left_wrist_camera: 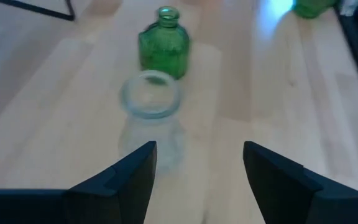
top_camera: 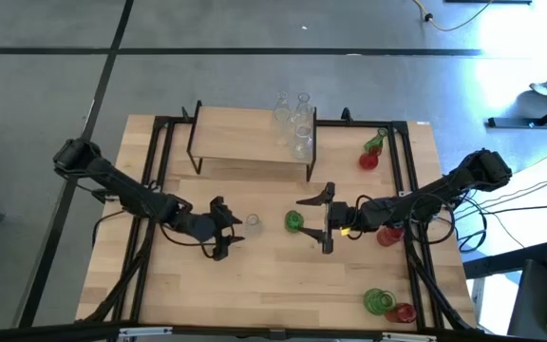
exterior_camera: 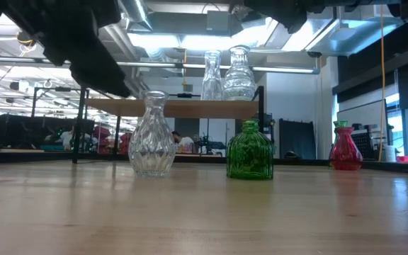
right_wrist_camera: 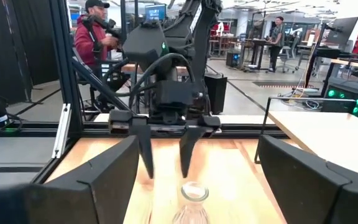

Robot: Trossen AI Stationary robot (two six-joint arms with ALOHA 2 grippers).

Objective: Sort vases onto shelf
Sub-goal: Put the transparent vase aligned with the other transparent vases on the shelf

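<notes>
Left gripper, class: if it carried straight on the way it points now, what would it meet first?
The left gripper, fingers open, would probably meet the clear vase first; the green vase stands just beyond it on the table.

The light-wood bench (top_camera: 254, 285) carries a raised shelf (top_camera: 245, 142) holding 3 clear vases (top_camera: 295, 123). A clear vase (top_camera: 252, 223) and a green vase (top_camera: 294, 221) stand mid-bench, with red and green vases (top_camera: 370, 152) along its right side.

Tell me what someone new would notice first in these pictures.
Probably the clear vase and green vase standing side by side mid-table, with the open left gripper facing the clear one and the open right gripper beside the green one. Next, the cluster of clear vases on the right end of the shelf, and red and green vases along the table's right edge.
</notes>
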